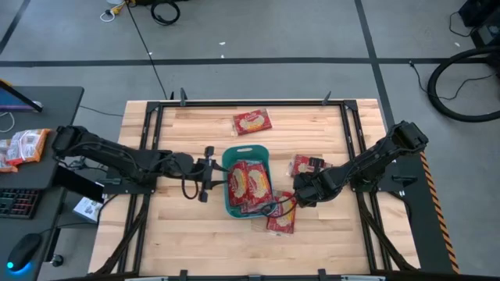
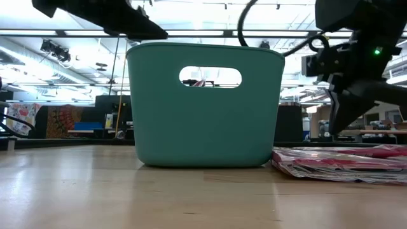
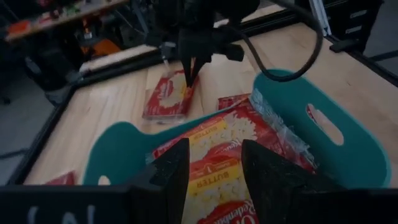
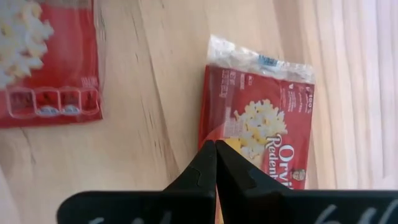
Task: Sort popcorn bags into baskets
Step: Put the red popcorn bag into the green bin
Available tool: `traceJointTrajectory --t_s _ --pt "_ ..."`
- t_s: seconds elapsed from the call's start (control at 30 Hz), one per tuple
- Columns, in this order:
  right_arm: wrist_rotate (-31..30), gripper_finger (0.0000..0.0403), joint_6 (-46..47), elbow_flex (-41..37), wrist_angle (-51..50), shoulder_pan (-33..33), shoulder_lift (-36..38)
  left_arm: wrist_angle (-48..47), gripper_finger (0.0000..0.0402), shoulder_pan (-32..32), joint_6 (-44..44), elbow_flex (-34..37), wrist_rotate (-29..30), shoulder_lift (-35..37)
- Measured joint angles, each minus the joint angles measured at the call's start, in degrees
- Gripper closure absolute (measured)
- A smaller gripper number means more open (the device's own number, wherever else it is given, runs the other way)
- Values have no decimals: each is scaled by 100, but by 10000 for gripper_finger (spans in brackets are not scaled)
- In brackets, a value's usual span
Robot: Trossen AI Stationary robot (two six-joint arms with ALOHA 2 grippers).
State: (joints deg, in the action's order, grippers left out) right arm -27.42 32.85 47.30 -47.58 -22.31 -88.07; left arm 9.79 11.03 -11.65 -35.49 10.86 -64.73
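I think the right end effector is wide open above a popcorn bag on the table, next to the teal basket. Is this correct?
Not quite. The right end effector is shut, its fingers pressed together, as the right wrist view shows. The rest holds: it is above a popcorn bag lying on the table, next to the teal basket.

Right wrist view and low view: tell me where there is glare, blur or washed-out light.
Right wrist view: the wood at the picture's right edge is washed pale, the clear end of the popcorn bag glints, and the shut right gripper is a soft dark shape. Low view: ceiling lights behind are bright, so the teal bin faces us in even shade, and the nearest table wood is blurred.
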Motion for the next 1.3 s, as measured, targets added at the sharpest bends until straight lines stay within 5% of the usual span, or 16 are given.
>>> traceJointTrajectory --t_s 0.4,1.07,1.3 --pt "-18 402 362 528 -593 -92 0 -397 251 -255 79 -998 91 -985" --pt "-11 401 382 1180 -1098 -84 11 -446 221 -278 50 -1079 46 -1453" --pt "138 329 957 544 -539 -70 11 -436 221 -213 47 -1079 48 -1447"
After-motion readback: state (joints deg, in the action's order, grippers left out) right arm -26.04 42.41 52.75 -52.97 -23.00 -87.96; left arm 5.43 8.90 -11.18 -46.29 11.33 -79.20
